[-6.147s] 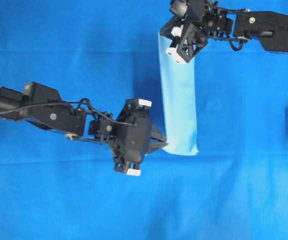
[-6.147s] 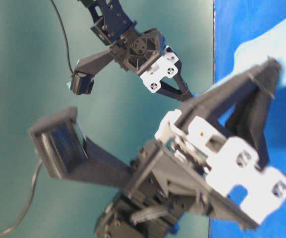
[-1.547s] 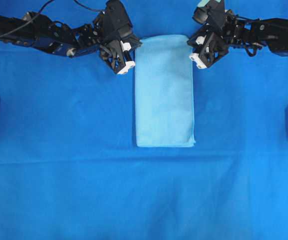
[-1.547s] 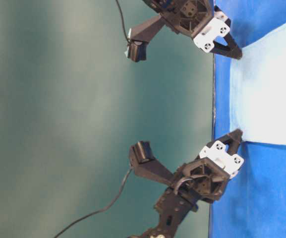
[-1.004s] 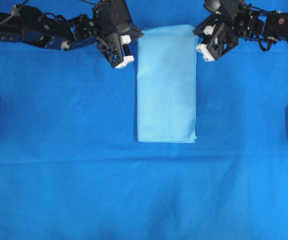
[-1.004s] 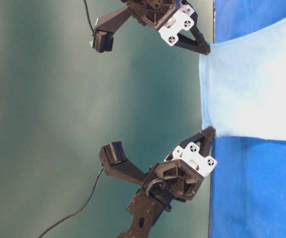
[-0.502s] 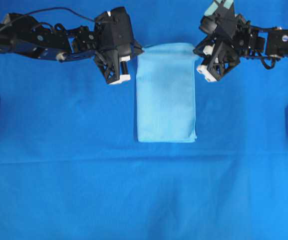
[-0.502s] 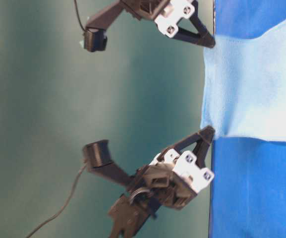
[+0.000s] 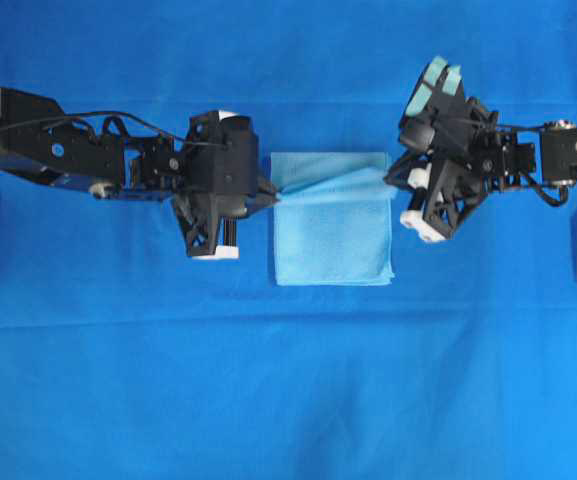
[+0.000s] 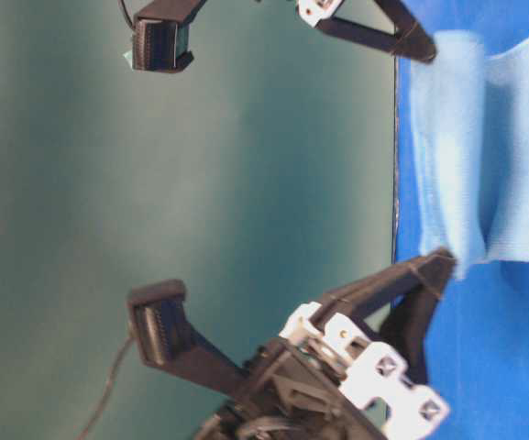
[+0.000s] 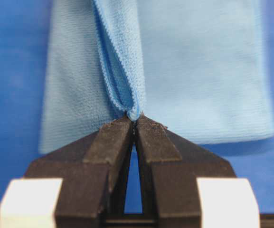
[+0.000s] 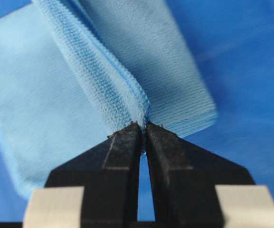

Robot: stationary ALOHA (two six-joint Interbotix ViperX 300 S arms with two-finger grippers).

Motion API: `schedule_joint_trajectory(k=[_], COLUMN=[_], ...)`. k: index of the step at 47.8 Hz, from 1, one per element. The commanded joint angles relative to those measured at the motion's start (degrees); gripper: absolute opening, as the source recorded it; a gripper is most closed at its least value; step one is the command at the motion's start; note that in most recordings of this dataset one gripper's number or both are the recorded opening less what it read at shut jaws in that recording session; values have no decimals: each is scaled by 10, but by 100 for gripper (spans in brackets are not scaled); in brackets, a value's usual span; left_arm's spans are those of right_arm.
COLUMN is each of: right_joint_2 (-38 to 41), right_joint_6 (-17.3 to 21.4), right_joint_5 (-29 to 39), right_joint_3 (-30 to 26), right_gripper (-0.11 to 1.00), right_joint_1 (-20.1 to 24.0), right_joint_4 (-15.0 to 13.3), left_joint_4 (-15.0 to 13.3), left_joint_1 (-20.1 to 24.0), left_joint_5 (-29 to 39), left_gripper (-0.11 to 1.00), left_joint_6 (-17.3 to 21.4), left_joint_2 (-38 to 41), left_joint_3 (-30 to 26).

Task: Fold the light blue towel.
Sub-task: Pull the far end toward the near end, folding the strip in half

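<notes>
Currently the fold is halfway through. Two black robot arms each pinch one corner of the light blue towel (image 9: 333, 235), which lies on a deep blue sheet (image 9: 288, 380) covering the table.

The left gripper (image 9: 264, 193) sits at the towel's left edge, its jaws pressed together on a bunched corner of the cloth; the left wrist view shows the hem squeezed right at the fingertips (image 11: 127, 126). The right gripper (image 9: 392, 178) sits at the towel's right edge, its jaws likewise clamped tight on the opposite corner, as the right wrist view shows.

Between the two grippers the far end of the towel is lifted and doubled back over itself, so a raised flap stretches from one gripper to the other above the flat part. The near end of the towel lies flat on the sheet, closer to the onlooker's side than either gripper. In the table-level view the flap arches clear of the sheet.

Judging from this, the step in hand is carrying the far edge over to meet the near edge. The next move likely calls for both arms to travel together, keeping the flap taut and level, lowering it so the edges line up, and only then letting go.
</notes>
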Motion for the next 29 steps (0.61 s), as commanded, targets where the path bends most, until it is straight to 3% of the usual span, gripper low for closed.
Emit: schedule_joint_trajectory(k=[1, 17, 29], right_joint_2=[-5, 18, 38], right_joint_6=[6, 66, 75], right_joint_5=[0, -4, -33], right_joint_3=[0, 21, 21], right_gripper=[5, 5, 5], right_joint_1=[19, 68, 80], right_joint_4=[1, 1, 0], left_joint_4=[1, -2, -2], left_joint_1=[-13, -69, -73], left_joint_5=[-13, -54, -60], left_gripper=[2, 2, 2], left_joint_6=[-5, -11, -32], left_joint_2=[6, 35, 79], left_joint_3=[4, -9, -15])
